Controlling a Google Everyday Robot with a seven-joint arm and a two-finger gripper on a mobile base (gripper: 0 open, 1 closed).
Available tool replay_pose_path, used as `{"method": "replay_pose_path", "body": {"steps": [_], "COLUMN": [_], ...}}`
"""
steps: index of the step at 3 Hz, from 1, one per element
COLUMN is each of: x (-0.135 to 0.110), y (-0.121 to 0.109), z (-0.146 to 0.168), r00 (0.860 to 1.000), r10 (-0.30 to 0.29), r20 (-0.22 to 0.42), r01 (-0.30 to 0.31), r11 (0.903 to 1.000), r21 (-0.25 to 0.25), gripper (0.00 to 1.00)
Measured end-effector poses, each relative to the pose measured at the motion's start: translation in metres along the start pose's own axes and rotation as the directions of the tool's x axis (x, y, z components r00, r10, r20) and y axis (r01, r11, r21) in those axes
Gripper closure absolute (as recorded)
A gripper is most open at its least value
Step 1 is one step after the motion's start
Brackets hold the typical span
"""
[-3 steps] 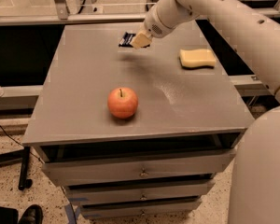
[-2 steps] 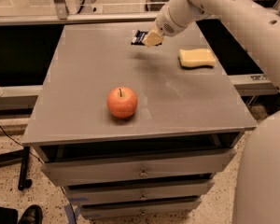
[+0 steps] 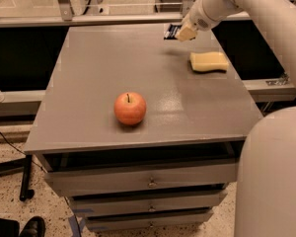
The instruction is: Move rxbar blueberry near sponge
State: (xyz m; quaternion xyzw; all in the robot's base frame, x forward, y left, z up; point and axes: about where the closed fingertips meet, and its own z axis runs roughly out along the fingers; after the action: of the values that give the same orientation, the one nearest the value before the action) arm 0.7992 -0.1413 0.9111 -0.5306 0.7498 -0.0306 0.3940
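Observation:
My gripper [image 3: 181,33] is at the back right of the grey table [image 3: 89,83], held above its surface. It is shut on the rxbar blueberry [image 3: 171,31], a small dark navy bar that sticks out to the left of the fingers. The pale yellow sponge [image 3: 209,61] lies flat on the table, a short way to the front right of the gripper. The bar hangs in the air, apart from the sponge.
A red-orange apple [image 3: 130,108] stands near the table's front middle. The table tops a drawer cabinet [image 3: 148,181]. A metal rail [image 3: 113,19] runs behind the table. My white arm [image 3: 266,14] and base [image 3: 274,177] fill the right side.
My gripper has moved to the right and slightly back with the bar in it, closer to the sponge. The apple and sponge have not moved.

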Motion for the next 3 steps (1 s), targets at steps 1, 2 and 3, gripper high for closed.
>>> {"method": "replay_pose_path", "body": {"steps": [1,2,3], "x": [0.028,0.049,0.062], "y": [-0.025,-0.032,-0.032], "z": [-0.010,-0.015,-0.012], "r00": [0.998,0.996,0.994], "r10": [-0.012,0.001,0.007], "r20": [-0.054,-0.090,-0.108], "r01": [0.013,-0.001,-0.009], "r11": [0.9998,1.0000,0.9999], "r21": [0.013,0.005,-0.015], "gripper": [1.00,1.00,1.00]}}
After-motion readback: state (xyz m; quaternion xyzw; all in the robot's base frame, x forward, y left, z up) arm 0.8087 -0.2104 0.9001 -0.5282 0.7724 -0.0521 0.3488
